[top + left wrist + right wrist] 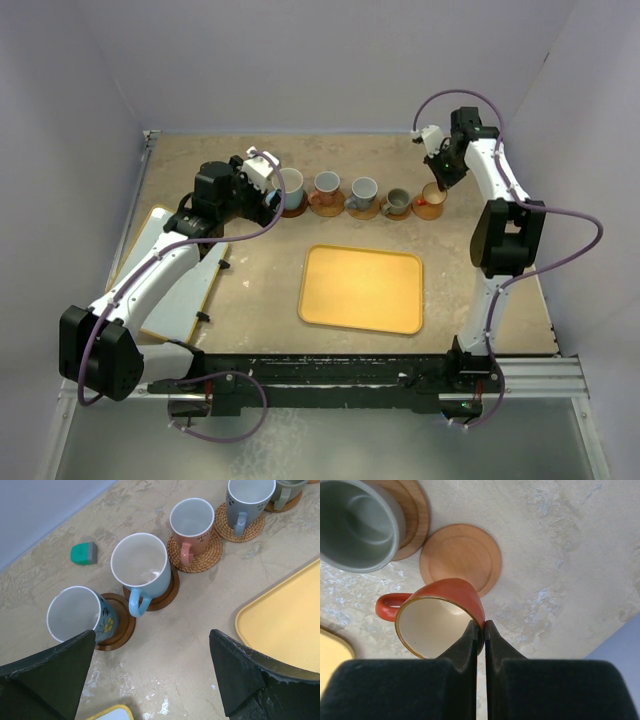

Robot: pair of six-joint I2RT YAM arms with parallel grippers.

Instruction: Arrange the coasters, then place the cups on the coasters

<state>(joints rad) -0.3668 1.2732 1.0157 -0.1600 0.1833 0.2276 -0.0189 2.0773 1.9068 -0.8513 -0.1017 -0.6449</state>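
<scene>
Right claw (481,627) clenched on the rim of the orange cup (445,605), at the right end of the row on the desk (555,560).
In the right wrist view the cup hangs tilted, with its mouth towards the camera and its handle pointing left. Its base is over the near edge of the bare coaster (460,555), and contact cannot be told. The left claw (152,635) is released, jaws spread wide and holding nothing, above two blue cups (140,562) that stand upright on dark coasters (167,592).
</scene>
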